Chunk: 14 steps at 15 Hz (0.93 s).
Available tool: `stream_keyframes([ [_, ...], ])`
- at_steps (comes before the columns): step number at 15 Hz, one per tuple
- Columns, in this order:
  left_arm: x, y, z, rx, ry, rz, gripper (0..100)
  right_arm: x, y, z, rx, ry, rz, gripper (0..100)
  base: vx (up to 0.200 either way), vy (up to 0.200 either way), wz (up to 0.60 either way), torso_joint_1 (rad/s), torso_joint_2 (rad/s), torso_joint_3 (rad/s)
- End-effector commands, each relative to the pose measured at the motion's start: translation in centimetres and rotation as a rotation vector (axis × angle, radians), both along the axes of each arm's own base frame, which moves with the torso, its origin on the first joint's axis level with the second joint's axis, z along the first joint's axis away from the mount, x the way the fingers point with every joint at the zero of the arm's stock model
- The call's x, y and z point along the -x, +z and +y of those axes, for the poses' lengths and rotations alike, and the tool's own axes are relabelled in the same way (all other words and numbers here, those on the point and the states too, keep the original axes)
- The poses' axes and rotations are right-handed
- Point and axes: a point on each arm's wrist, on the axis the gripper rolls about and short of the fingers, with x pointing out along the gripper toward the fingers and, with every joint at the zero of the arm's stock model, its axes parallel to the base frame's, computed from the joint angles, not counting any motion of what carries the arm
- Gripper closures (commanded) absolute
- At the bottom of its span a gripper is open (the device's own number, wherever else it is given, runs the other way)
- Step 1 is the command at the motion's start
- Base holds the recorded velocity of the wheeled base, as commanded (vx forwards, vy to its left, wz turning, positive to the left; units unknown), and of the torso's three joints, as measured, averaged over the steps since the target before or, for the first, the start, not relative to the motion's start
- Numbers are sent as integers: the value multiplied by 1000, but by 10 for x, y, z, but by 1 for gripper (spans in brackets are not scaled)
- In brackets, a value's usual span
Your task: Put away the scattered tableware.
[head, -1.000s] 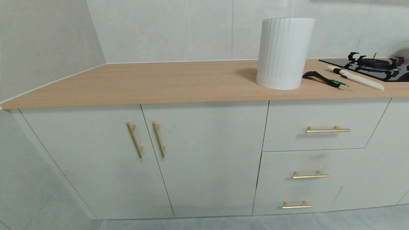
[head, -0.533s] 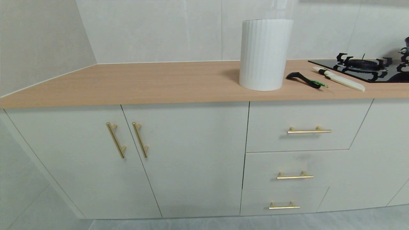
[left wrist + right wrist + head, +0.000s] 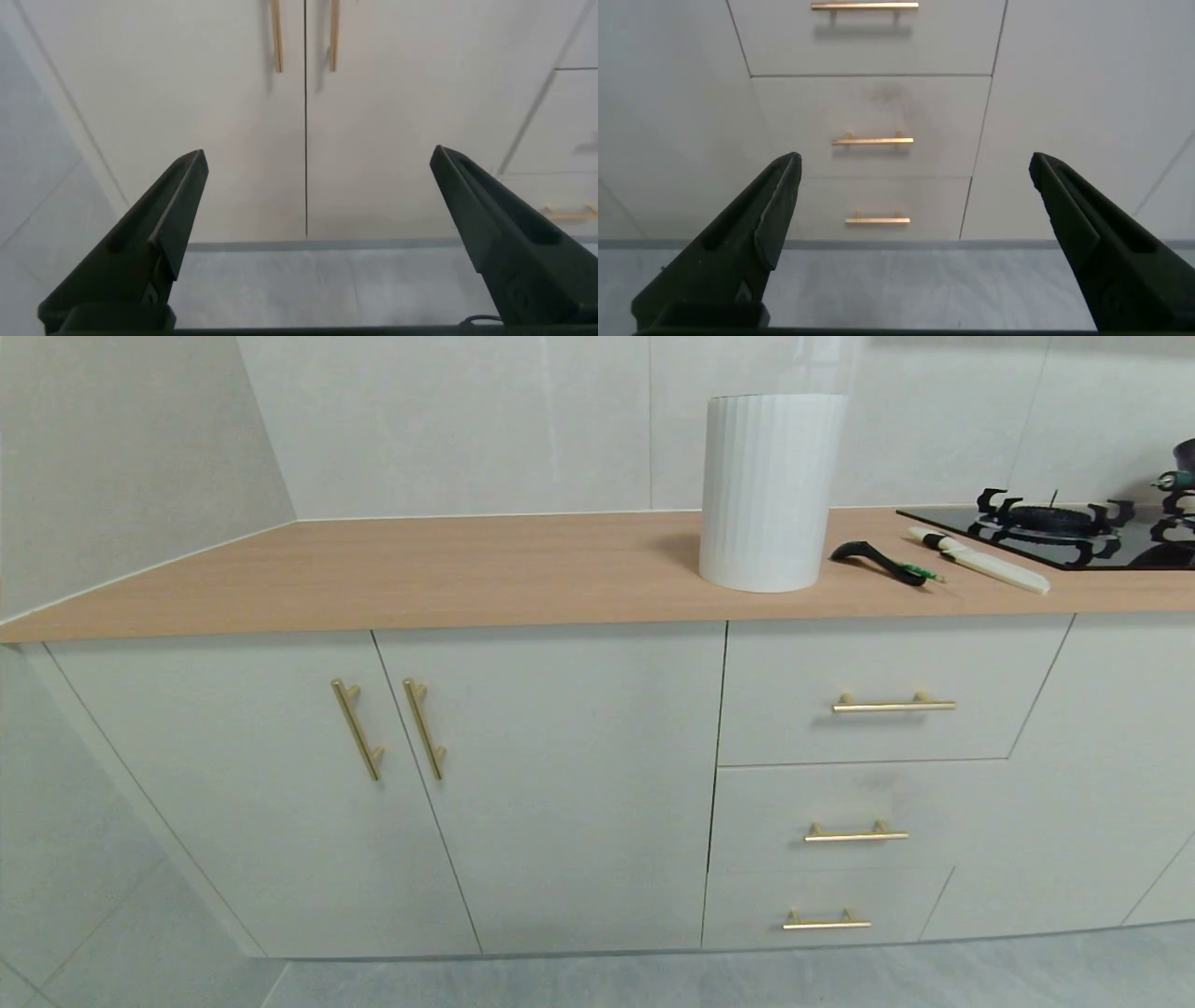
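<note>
Worktop [image 3: 467, 569], right end: black utensil [image 3: 885, 564] (perhaps a peeler), white knife [image 3: 980, 560], unmoved, only the camera shifted; left gripper [image 3: 316, 159], right gripper [image 3: 913, 161] spread empty, pickup pending.

Wooden countertop [image 3: 467, 569] over pale cabinet doors [image 3: 551, 784] (gold handles); three drawers [image 3: 840, 798]; gas hob [image 3: 1055, 518] far right.

— On the wooden worktop [image 3: 467, 569], how many?
— Three loose pieces: one tall white ribbed cylindrical container [image 3: 766, 490], one black curved-handled utensil with a green tip [image 3: 882, 563], one long cream-white knife [image 3: 980, 562]. Also one black glass gas hob [image 3: 943, 520], set in.
— Black pan supports [image 3: 1041, 513] on it?
— One whole, part of a second at the edge.
— And below?
— Two flat pale cabinet doors [image 3: 579, 784], three pale drawer fronts [image 3: 794, 663]. Five slim brass bar handles [image 3: 893, 706]: two upright, three level.
</note>
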Motion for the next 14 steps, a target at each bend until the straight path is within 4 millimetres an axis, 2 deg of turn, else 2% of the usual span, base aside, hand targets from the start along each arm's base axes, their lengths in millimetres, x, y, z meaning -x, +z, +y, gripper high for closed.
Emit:
stream_keyframes([
  [1,0,0,0,0,1,1,0,0,0,0,0,1,1,0,0,0,0,0,0,0],
  [13,0,0,0,0,1,1,0,0,0,0,53,1,-1,0,0,0,0,0,0,0],
  [14,0,0,0,0,1,1,0,2,11,0,53,1,-32,0,0,0,0,0,0,0],
])
